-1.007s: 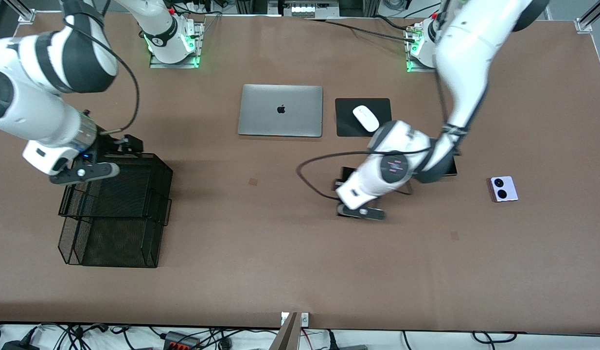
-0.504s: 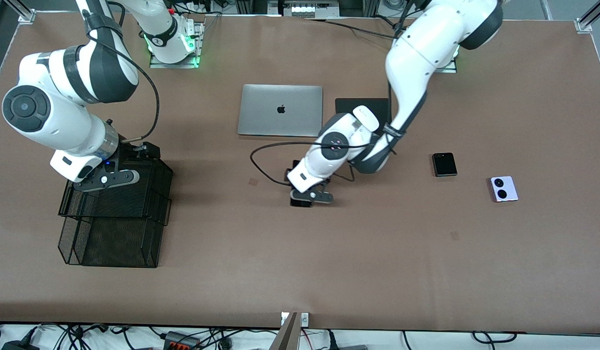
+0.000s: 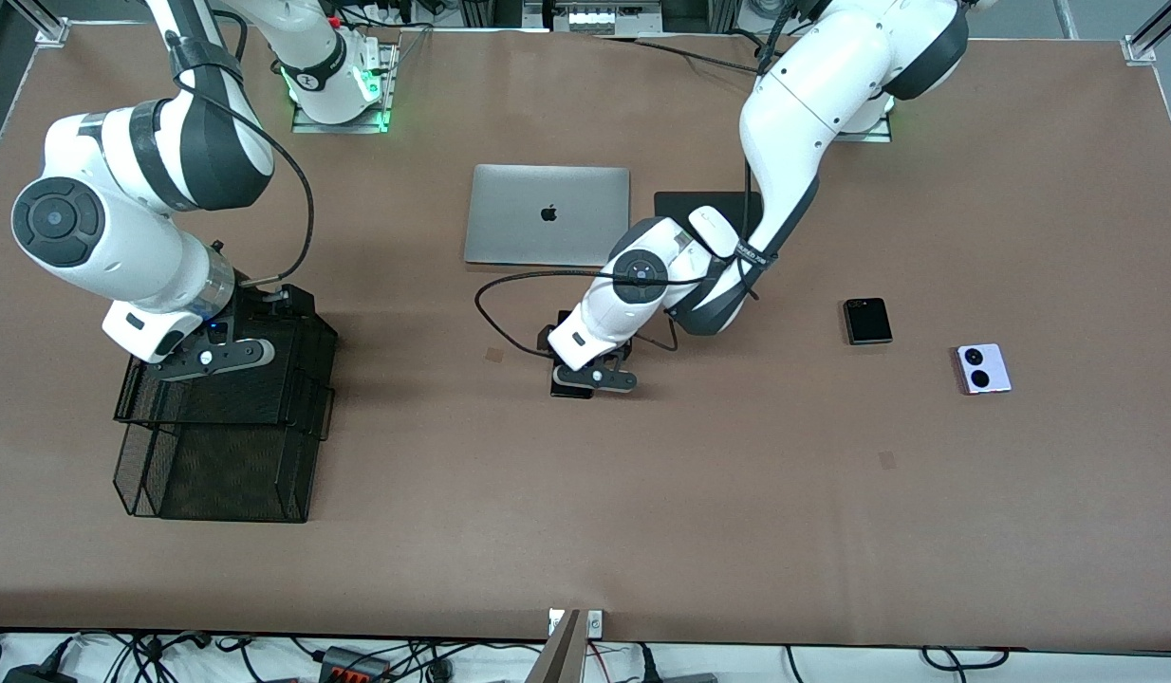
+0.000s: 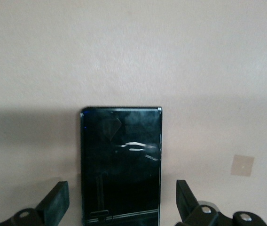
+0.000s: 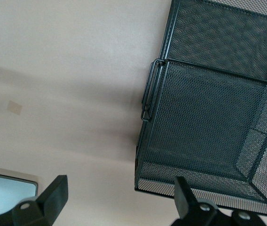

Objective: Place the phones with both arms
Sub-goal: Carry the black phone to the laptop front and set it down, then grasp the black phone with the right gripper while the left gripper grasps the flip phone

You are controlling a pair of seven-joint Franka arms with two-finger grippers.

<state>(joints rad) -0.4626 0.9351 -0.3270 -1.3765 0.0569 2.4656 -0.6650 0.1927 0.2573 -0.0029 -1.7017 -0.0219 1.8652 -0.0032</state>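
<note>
The long slim black phone [image 4: 121,165] lies flat on the brown table [image 3: 585,531], in the centre of the front view, lower in the frame than the silver laptop [image 3: 548,214]. The left gripper [image 4: 120,187] sits directly over the phone. Its fingers [image 4: 58,197] stand wide, one on each long edge and clear of the glass, so nothing is held. The phone's long axis runs square to the line between the fingers, so they span its narrow width. A closing here would catch it across the short way.

The black mesh tray [image 3: 225,465] stands well apart, at the right arm's end of the table. The right gripper [image 3: 211,356] hangs over its upper tier, jaws wide and empty, waiting. The slab lies about midway between the two bases, so I judge either arm could reach it, but only the left is placed for it.

The folded black phone [image 3: 867,321] and the lilac-white phone [image 3: 983,368] rest toward the left arm's end, untouched.
</note>
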